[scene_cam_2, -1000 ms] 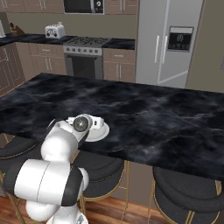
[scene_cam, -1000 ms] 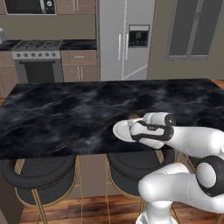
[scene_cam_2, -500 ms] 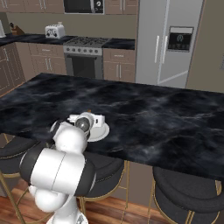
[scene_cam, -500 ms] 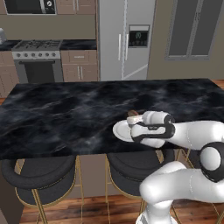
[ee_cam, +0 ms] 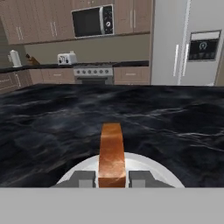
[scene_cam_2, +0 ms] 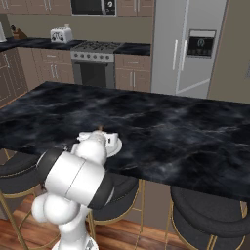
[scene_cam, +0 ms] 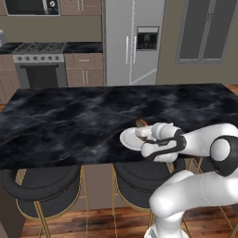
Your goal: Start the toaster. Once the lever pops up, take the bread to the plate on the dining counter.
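hand view: gripper (ee_cam: 112, 179) clamps bread (ee_cam: 111, 153) over plate (ee_cam: 148, 168)

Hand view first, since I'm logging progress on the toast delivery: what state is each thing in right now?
bread: upright, clamped between the fingers, over the plate.
plate: on the dining counter, near its front edge.
gripper: shut on the bread.
toaster: on the far back counter, lever too small to tell.

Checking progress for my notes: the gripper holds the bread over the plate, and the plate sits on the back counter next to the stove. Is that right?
Not quite. The gripper does hold the bread over the plate, but the plate sits on the dining counter, near its front edge, as the left base view shows.
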You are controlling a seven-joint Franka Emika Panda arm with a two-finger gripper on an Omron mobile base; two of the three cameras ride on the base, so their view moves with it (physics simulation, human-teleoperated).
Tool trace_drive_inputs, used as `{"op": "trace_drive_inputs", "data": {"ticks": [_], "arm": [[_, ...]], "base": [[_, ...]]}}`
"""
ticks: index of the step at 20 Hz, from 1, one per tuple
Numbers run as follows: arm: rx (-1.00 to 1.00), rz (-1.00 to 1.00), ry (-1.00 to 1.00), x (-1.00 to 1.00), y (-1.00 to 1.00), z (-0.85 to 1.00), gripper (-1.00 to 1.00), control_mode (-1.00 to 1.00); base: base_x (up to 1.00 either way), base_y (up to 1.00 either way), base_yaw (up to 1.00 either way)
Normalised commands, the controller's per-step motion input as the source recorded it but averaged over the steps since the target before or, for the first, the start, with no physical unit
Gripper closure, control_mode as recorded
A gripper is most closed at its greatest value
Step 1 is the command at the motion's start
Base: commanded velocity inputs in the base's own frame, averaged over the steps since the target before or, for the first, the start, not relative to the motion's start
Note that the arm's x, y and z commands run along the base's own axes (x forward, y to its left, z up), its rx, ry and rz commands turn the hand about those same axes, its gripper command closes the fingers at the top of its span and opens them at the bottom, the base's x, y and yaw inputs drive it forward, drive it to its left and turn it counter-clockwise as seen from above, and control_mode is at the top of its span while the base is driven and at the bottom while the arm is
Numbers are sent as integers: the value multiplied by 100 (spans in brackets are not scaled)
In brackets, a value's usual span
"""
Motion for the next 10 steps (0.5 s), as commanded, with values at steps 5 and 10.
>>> {"op": "trace_drive_inputs", "data": {"ticks": [5,10], "arm": [[0,0,0,0,0,-5,100,-100],[0,0,0,0,0,-8,100,-100]], "base": [[0,0,0],[0,0,0]]}}
